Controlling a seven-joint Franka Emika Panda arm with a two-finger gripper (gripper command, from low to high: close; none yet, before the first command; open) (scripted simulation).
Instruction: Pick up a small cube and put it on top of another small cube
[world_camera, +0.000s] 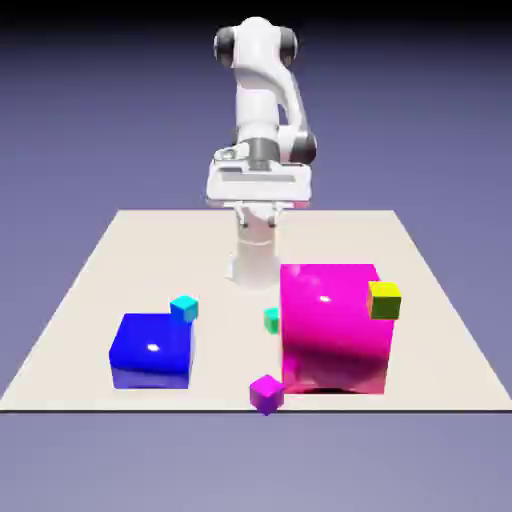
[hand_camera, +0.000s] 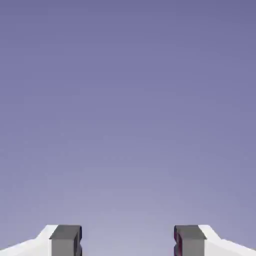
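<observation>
1. Seemingly nothing has been grasped yet: in the exterior view the white robot arm (world_camera: 262, 110) stands folded near the middle of the pale beige table (world_camera: 90, 300), its hand raised high above the surface and well apart from every cube.
2. Near the table's front edge lies the tiny glossy purple-magenta cube (world_camera: 266, 393), just beside the lower corner of the huge glossy pink block (world_camera: 330, 330) on the exterior view's left of it. It sits free on the table, open from above, so a descent onto it looks feasible, though the pink block is close on one side.
3. The tiny yellow cube with olive-shaded sides (world_camera: 384, 299) shows at the pink block's upper edge on the exterior view's right; whether it rests on the table behind the block or touches it I cannot tell.
4. Other things stand aside: a big glossy blue block (world_camera: 152, 350) with a tiny cyan cube (world_camera: 184, 307) at its far corner, and a tiny teal-green cube (world_camera: 271, 319) just beside the pink block.
5. In the hand view the gripper (hand_camera: 127, 242) has its two grey finger tips (hand_camera: 65, 240) set wide apart with nothing between them; only plain blue-violet backdrop (hand_camera: 128, 100) fills the picture.
6. Since no table or cube appears there, the hand judged from this is not aimed at the purple cube; the cube lies far forward of and below the gripper, so the arm would need to reach toward the front edge and point down.
</observation>
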